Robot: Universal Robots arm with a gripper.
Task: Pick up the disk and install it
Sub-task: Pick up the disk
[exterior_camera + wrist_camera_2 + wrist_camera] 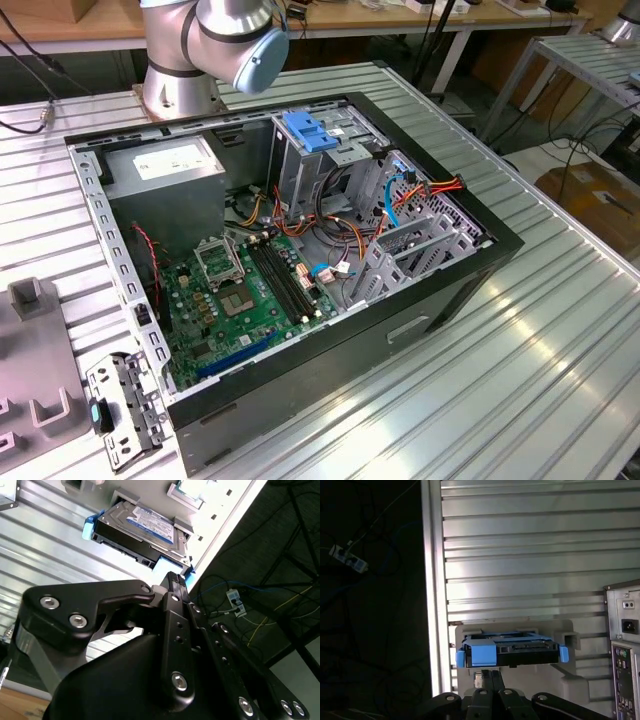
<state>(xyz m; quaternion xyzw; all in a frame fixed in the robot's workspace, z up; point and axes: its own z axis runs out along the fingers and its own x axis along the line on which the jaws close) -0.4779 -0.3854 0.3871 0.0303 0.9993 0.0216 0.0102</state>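
Observation:
The disk point(142, 527) point(512, 650) is a flat silver drive with a white and blue label and a blue plastic frame around its edges. It stands on its edge in a light grey holder point(565, 677) close to the edge of the ribbed metal table. In both wrist views my gripper point(490, 677) point(175, 580) sits just short of the disk's near end, by the blue frame. Its black fingers are shut together with nothing between them, and they do not hold the disk.
An open computer case point(430, 300) lies on the table, with a motherboard, cables and a tall grey cage with a light-blue latch point(310, 135). The arm's base point(185, 70) stands behind it. The case's rear panel point(622, 650) is beside the holder. The table edge point(432, 605) drops to a dark floor with cables.

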